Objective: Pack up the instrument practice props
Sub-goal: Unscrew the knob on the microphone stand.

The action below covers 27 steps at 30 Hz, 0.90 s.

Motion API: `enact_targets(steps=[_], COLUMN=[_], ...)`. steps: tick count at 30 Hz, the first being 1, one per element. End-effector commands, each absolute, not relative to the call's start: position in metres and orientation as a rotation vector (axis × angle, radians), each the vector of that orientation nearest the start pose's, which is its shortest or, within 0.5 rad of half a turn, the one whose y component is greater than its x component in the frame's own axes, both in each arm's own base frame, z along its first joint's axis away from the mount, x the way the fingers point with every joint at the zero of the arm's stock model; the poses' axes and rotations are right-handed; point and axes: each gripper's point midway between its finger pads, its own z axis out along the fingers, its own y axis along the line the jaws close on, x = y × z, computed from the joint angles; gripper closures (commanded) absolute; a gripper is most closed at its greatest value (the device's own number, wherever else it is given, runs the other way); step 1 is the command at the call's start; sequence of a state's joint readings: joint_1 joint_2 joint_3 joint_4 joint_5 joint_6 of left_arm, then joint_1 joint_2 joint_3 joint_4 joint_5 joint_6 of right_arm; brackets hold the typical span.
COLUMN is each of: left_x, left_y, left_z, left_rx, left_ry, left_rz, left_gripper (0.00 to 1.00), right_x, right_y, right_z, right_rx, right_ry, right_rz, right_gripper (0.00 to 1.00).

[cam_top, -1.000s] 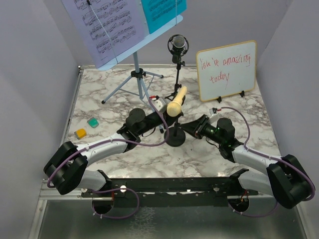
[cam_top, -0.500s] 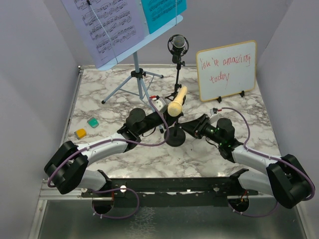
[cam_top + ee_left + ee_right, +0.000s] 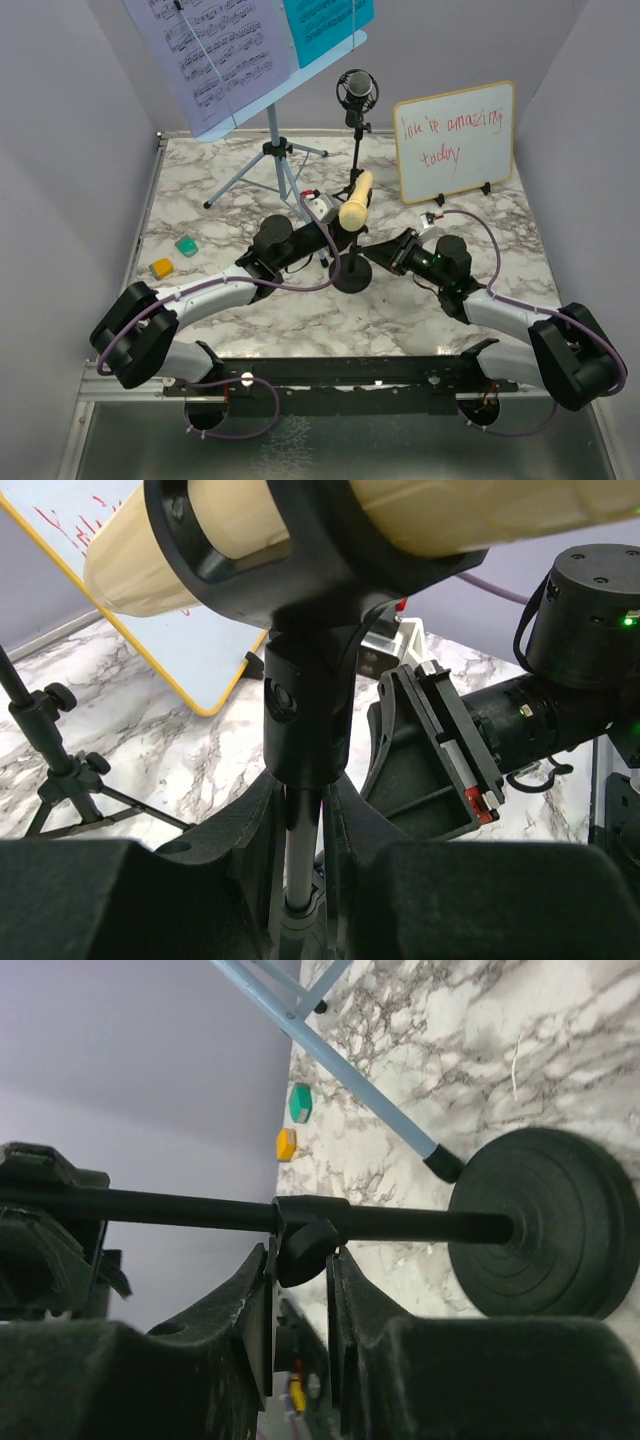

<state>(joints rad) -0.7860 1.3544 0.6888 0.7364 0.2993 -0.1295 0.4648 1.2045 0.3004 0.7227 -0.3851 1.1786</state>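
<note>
Saw wood-framed whiteboard [image 3: 455,142] propped on table [image 3: 420,310] beyond right hand [image 3: 375,256]; noted green block [image 3: 186,245], orange block [image 3: 162,267] left of left hand [image 3: 334,232].

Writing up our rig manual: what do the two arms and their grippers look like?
Both have pale grey tubular links between bulky black rounded joints. A purple cable loops along the left arm, another along the right arm. A green light glows on the right wrist. The left gripper and right gripper are matte black and blocky.

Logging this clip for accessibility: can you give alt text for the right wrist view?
The right hand grips the black pole at its adjustment knob, the pole's round base resting on the marble table; a light-blue tripod leg crosses behind.
</note>
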Motion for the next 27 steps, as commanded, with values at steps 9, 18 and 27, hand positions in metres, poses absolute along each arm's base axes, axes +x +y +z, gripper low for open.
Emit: enact_targets(steps=[9, 18, 27], left_x=[0.251, 0.246, 0.247], left_y=[-0.345, -0.348, -0.344], left_z=[0.159, 0.155, 0.151], left_rx=[0.838, 0.867, 0.881], left_ry=[1.721, 1.739, 1.753], left_rz=[-0.990, -1.029, -1.002], left_gripper=[1.00, 1.00, 1.00], right_x=[0.249, 0.250, 0.253], right_y=[0.248, 0.250, 0.245], right_z=[0.138, 0.123, 0.136], right_rx=[-0.625, -1.056, -0.894], right_ry=[1.739, 1.511, 1.576], right_rz=[1.063, 0.860, 0.882], right_gripper=[0.99, 1.00, 0.86])
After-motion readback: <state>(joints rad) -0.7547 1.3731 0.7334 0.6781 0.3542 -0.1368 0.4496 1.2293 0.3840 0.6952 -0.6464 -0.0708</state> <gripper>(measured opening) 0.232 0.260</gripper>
